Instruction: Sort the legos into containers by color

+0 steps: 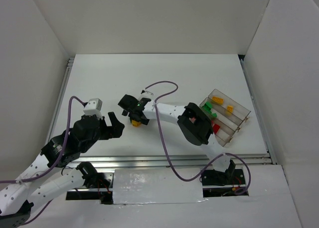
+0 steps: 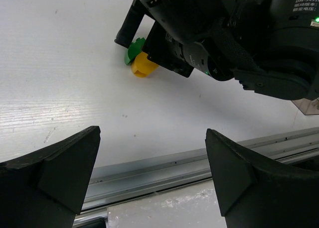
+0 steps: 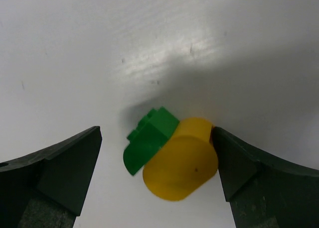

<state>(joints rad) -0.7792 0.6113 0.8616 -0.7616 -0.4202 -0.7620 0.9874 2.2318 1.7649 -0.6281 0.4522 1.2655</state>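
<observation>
Here, right hand (image 3: 155, 138): fingers apart, straddling two legos mid-counter.
yellow lego (image 3: 182, 161): just beside one finger, green lego (image 3: 149, 138) touching it.
left hand (image 2: 152, 134): fingers apart, by the near edge.
containers (image 1: 238, 122): right edge.

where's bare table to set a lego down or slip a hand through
Free: the far strip of table, bordered by the back wall, the tray and the right arm. Crowded: centre-left, where the left hand faces the right hand, open around the yellow lego and green lego; also beside the tray, under the right arm.
</observation>
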